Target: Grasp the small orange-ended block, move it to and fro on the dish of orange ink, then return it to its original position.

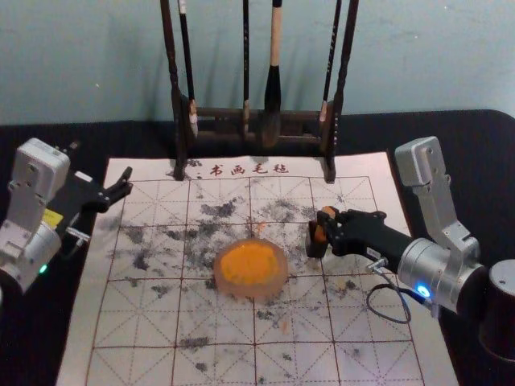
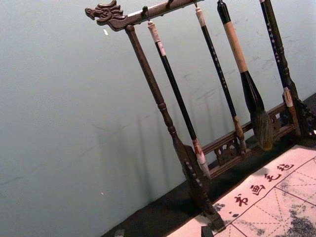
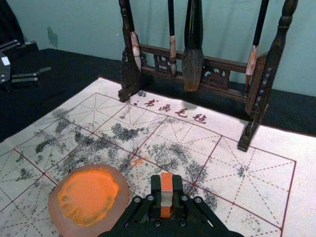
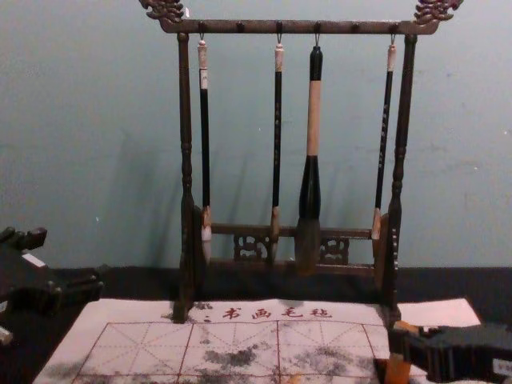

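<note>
In the head view, my right gripper [image 1: 331, 228] is shut on the small orange-ended block [image 1: 321, 234], just right of the dish [image 1: 283, 277] of orange ink [image 1: 248, 264]. The block and dish are apart. Seen from the right wrist, the block [image 3: 166, 181], orange with a pale middle band, stands between the fingers of my right gripper [image 3: 167, 191]; the ink dish [image 3: 56, 207] is beside it. The block's orange side [image 4: 398, 370] shows at the chest view's lower right. My left gripper [image 1: 100, 164] is parked open at the left, beyond the mat's edge.
A dark wooden rack [image 1: 217, 114] with several hanging brushes stands at the mat's back edge. The ink-smudged paper mat [image 1: 217, 322] has a printed grid and lies on a black-covered table [image 1: 475, 153]. A wall rises behind.
</note>
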Controlling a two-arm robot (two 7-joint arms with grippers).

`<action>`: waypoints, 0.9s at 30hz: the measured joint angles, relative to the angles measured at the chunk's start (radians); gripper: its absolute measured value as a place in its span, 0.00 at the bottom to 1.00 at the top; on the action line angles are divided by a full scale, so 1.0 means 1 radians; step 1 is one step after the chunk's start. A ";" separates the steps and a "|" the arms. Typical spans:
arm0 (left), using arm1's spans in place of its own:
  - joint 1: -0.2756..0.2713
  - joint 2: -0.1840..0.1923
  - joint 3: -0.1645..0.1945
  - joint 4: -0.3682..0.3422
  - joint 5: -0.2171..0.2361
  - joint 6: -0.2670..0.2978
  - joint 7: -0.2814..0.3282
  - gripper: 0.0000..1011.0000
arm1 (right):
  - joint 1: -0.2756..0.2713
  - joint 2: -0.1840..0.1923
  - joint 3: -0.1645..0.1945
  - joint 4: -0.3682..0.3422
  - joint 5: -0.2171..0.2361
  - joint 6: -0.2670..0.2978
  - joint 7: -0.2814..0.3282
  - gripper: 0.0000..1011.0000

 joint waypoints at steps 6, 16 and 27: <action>0.000 0.000 0.000 0.000 0.000 0.000 0.000 0.99 | -0.003 -0.009 0.001 0.007 -0.015 -0.007 0.001 0.12; 0.000 0.000 0.000 0.000 0.000 0.000 0.000 0.99 | -0.004 -0.011 0.003 0.009 -0.024 -0.013 0.003 0.12; 0.000 0.000 0.000 0.000 0.000 0.000 0.000 0.99 | -0.004 -0.010 0.003 0.009 -0.022 -0.012 0.003 0.14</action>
